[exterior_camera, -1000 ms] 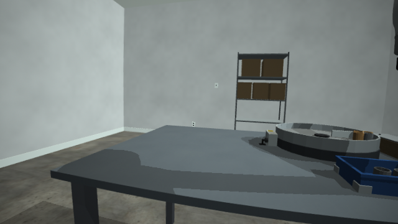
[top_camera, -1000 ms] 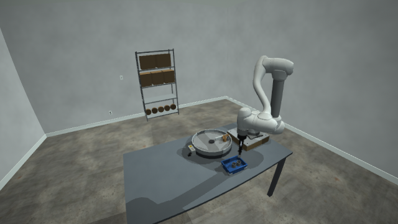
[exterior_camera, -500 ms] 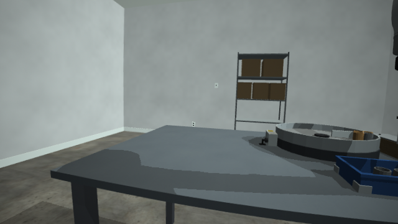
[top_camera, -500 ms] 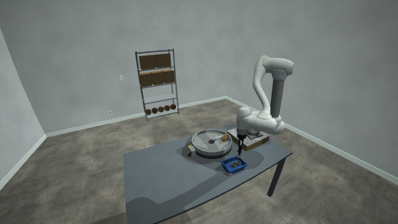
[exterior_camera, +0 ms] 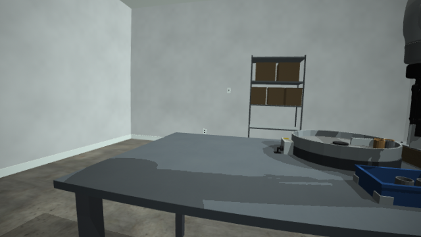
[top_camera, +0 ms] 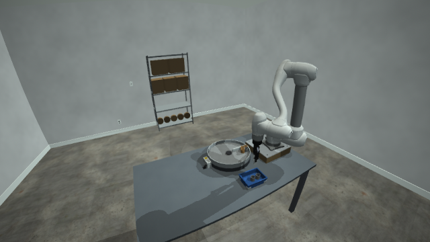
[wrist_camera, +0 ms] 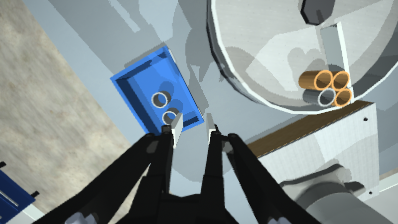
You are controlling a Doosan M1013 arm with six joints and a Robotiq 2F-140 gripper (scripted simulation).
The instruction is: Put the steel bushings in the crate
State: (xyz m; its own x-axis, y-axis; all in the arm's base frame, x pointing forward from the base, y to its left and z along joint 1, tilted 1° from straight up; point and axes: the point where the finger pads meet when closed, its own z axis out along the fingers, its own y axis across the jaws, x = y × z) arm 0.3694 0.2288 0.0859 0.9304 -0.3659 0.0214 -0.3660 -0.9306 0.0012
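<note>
My gripper (wrist_camera: pixel 194 120) (top_camera: pixel 256 158) is open with nothing between its fingers. It hangs between the blue crate (wrist_camera: pixel 147 80) (top_camera: pixel 246 172) (exterior_camera: pixel 371 176) and the turning table (wrist_camera: pixel 260 45) (top_camera: pixel 222 149) (exterior_camera: pixel 329 148). Two steel bushings (wrist_camera: pixel 160 99) (wrist_camera: pixel 171 117) (top_camera: pixel 257 175) (exterior_camera: pixel 404 180) stand upright in the crate. On the turning table, near its rim, one steel bushing (wrist_camera: pixel 327 97) (exterior_camera: pixel 389 143) lies in a cluster with three brass bushings (wrist_camera: pixel 322 78) (top_camera: pixel 242 148) (exterior_camera: pixel 378 143).
The arm's base stands on a wooden block (top_camera: pixel 269 156) (wrist_camera: pixel 300 132) just to the right of the turning table. A small control box (top_camera: pixel 207 162) (exterior_camera: pixel 285 145) sits at the turning table's left. A shelf rack (top_camera: pixel 169 91) (exterior_camera: pixel 277 95) with boxes stands by the far wall.
</note>
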